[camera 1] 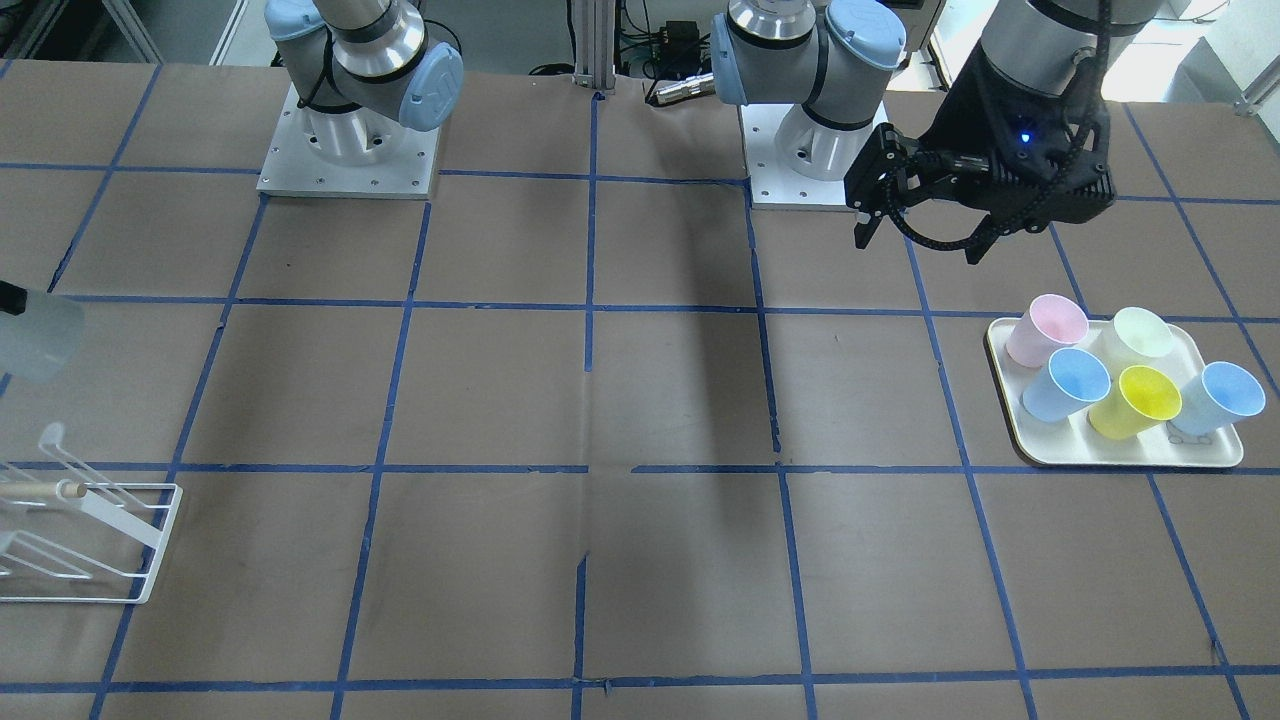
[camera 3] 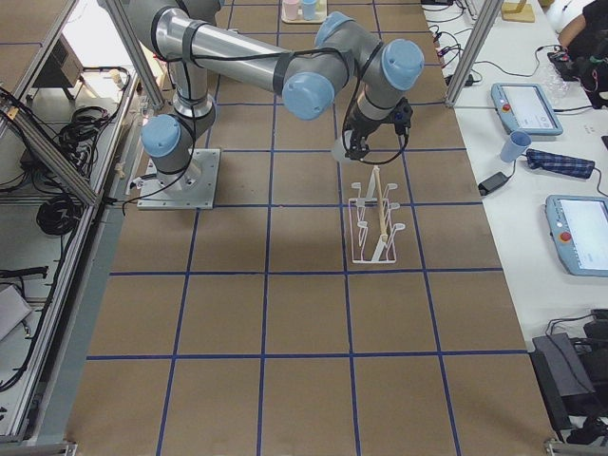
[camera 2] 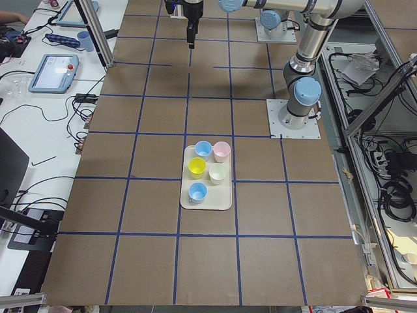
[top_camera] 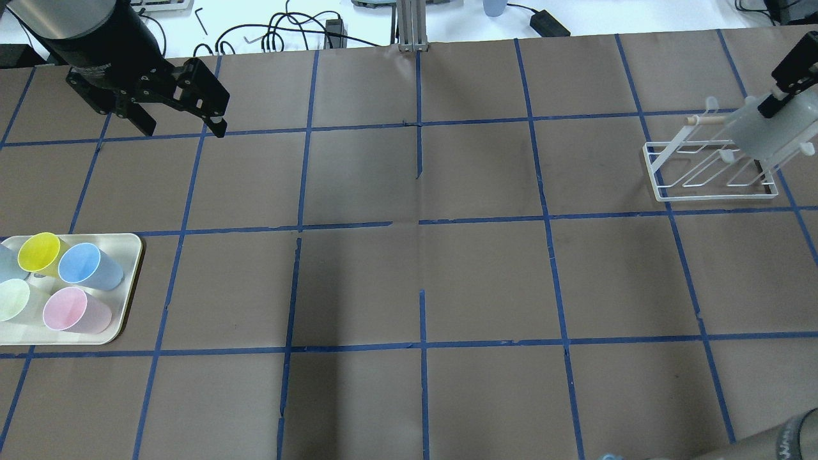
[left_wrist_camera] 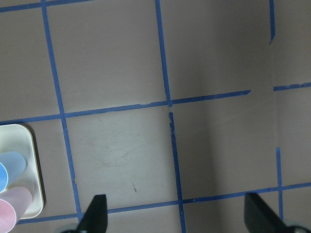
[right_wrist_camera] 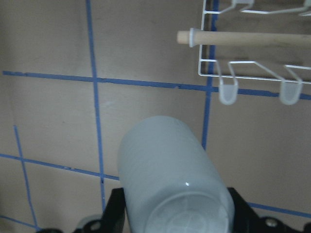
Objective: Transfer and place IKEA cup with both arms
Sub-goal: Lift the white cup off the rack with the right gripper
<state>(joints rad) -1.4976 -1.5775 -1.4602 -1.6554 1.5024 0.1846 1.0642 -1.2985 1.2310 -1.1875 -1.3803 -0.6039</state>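
The IKEA cup (top_camera: 770,135), pale grey and without a handle, is held in my right gripper (top_camera: 772,115), which is shut on it. The cup hangs in the air close to a white wire rack (top_camera: 709,174). In the right wrist view the cup (right_wrist_camera: 167,165) lies tilted between the fingers (right_wrist_camera: 114,206), with the rack (right_wrist_camera: 252,65) ahead at upper right. The cup also shows at the left edge of the front view (camera 1: 35,335). My left gripper (top_camera: 184,124) is open and empty, high above the table at the far left, away from the cup.
A cream tray (top_camera: 131,281) at the left holds yellow, pink, pale-green and light-blue cups (top_camera: 89,267). The rack has a wooden dowel (right_wrist_camera: 248,39). Blue tape lines grid the brown table. Cables lie beyond the far edge.
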